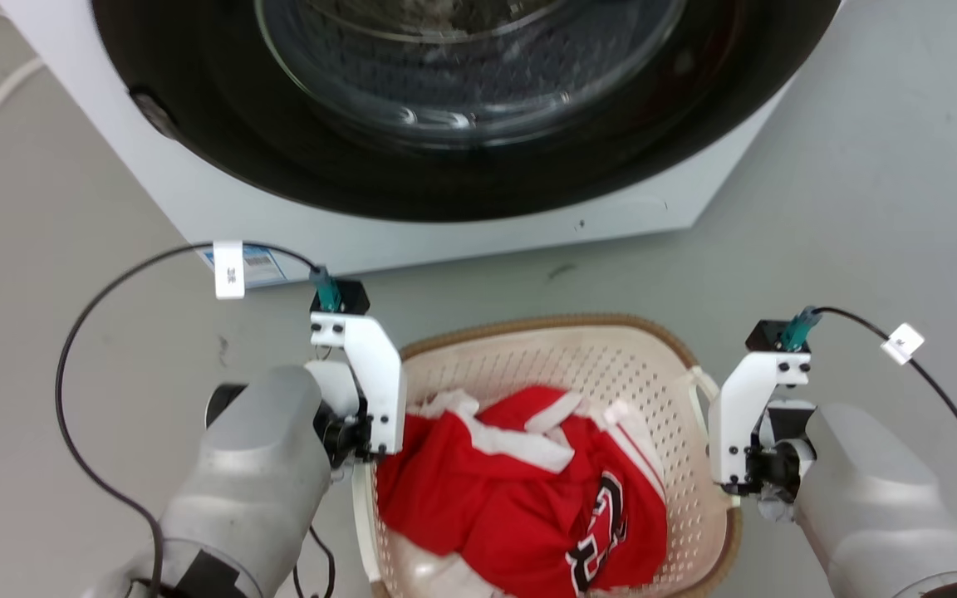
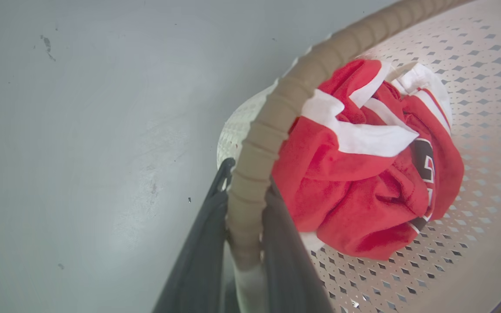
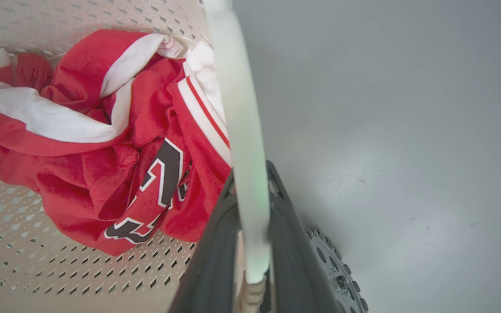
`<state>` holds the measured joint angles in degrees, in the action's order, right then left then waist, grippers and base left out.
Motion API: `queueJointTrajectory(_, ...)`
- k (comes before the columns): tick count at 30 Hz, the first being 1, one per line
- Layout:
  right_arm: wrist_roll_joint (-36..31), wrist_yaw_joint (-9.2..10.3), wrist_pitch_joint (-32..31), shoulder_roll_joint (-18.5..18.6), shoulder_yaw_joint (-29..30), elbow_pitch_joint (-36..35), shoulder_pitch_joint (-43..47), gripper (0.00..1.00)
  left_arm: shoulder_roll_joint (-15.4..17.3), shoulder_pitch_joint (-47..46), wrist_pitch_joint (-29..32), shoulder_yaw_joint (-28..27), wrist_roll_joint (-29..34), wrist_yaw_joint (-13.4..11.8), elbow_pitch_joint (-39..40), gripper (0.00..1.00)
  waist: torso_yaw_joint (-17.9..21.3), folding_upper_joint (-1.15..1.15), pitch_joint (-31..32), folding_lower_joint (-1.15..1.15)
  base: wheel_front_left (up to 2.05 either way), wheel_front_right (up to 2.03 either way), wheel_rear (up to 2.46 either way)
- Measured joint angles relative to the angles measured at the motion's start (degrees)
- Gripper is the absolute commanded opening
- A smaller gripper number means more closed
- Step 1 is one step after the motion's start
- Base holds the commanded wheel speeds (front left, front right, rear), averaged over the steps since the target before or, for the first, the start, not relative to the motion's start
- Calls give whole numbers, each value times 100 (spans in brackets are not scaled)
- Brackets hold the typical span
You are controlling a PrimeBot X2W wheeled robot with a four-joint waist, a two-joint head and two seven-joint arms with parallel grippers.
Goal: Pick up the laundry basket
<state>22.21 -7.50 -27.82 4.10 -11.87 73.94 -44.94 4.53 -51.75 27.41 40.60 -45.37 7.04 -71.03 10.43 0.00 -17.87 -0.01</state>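
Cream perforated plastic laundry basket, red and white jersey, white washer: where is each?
Cream perforated plastic laundry basket (image 1: 528, 357), head view, back wall.
Red and white jersey (image 1: 462, 498), head view, red cloth.
White washer (image 1: 221, 208), head view, front panel.

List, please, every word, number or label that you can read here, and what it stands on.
"2", next digit lost in folds: red jersey.
Sticker on the washer: barcode, print too small to read.
Cable tags: marks too blurred.

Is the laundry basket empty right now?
No, a red and white jersey lies bunched inside the laundry basket.
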Motion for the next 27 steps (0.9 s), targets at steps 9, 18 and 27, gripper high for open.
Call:
queueJointTrajectory(9, 405, 3, -758, -22, -413, -34, 215, 0, 47, 450, 227, 119, -313, 0, -69, 0, -300, 0, 766, 0, 0, 0, 0)
queueJointTrajectory(18, 717, 10, -1194, -30, -660, -59, 313, 0, 121, 667, 443, 216, -528, 2, -71, 0, -451, 0, 1296, -1, 0, 0, 0)
queueJointTrajectory(27, 959, 10, -1584, -47, -842, -76, 272, 0, 212, 716, 568, 333, -676, 12, -62, 0, -441, 0, 1616, 0, 0, 0, 0)
